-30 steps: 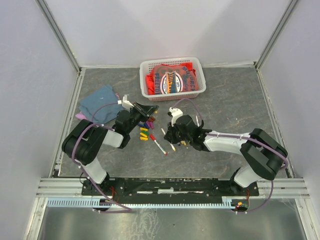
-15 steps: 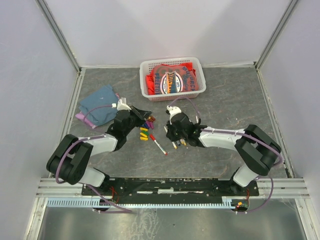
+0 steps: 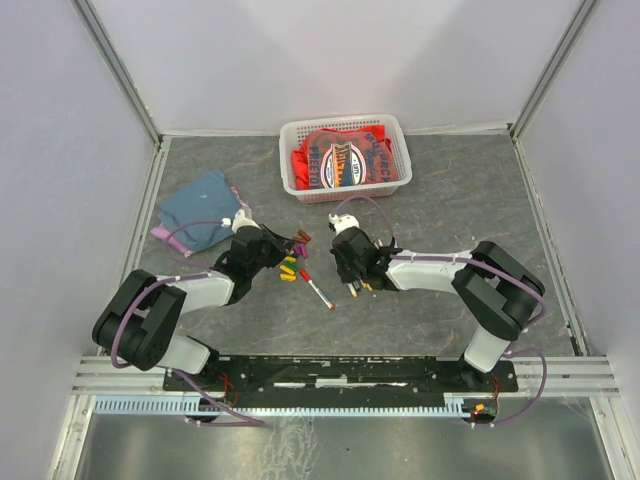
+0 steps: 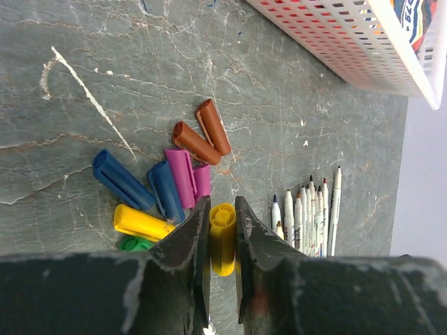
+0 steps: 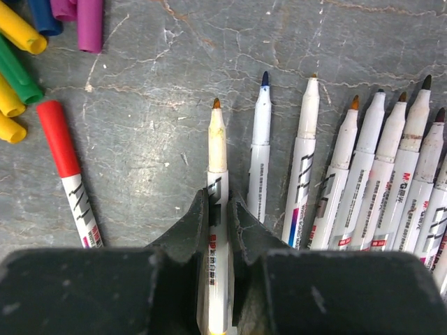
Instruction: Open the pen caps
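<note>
Your left gripper [image 4: 222,209] is clenched on a yellow cap [image 4: 223,248], on the arms' side of the white basket [image 3: 287,150], off its left end. The loose pen caps [image 4: 174,178] (brown, purple, blue, yellow, green) lie clustered on the tabletop [image 3: 450,220] there too. Your right gripper [image 5: 218,202] grasps an uncapped pen [image 5: 217,143] with an orange tip, off the basket's middle, where the other bare pens [image 5: 363,181] lie in a row. One red-capped pen [image 5: 66,167] lies farther from the basket than the caps.
</note>
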